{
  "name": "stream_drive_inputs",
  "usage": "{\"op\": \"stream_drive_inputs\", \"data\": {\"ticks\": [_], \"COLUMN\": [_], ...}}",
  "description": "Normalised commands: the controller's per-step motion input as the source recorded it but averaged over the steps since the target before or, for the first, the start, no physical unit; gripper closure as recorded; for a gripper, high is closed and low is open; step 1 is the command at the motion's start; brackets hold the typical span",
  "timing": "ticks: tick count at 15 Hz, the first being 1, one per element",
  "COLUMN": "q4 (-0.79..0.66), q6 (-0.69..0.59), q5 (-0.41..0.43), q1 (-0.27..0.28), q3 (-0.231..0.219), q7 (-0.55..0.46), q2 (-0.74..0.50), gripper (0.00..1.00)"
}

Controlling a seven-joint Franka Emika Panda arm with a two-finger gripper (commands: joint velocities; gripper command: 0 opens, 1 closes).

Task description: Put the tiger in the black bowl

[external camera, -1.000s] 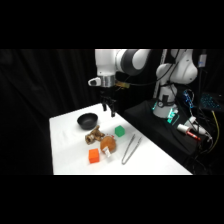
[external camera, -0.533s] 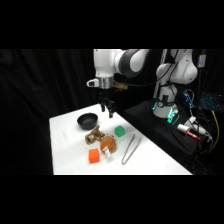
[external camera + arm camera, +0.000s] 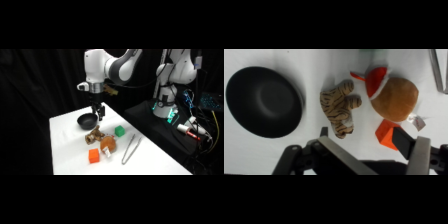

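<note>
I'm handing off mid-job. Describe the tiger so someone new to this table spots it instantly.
Start at the black bowl on the white table. Right beside it, between the bowl and a rounder orange-brown plush with a white tag, lies the tiger. It is the only tan, dark-striped, lumpy figure with legs; its neighbour is smooth and unstriped.

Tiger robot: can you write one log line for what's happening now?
hand: open, above table | tiger: on table, not grasped | black bowl: empty, beside tiger
</note>
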Motion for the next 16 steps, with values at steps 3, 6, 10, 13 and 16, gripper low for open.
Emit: {"op": "stream_drive_inputs", "data": {"ticks": [3,6,10,13,16], "q4": [0.31,0.27,0.25,0.26,0.26], "q6": [0.14,0.13,0.17,0.13,0.14], "q5": [-0.133,-0.065,-0.113,-0.083,-0.094], "q1": [0.013,0.012,0.010,-0.023,-0.028], "q3": [0.007,0.036,0.006,0.009,0.012], "q7": [0.12,0.09,0.07,0.04,0.02], "q2": [0.35,0.32,0.32,0.31,0.29], "gripper": [0.00,0.00,0.00,0.00,0.00]}}
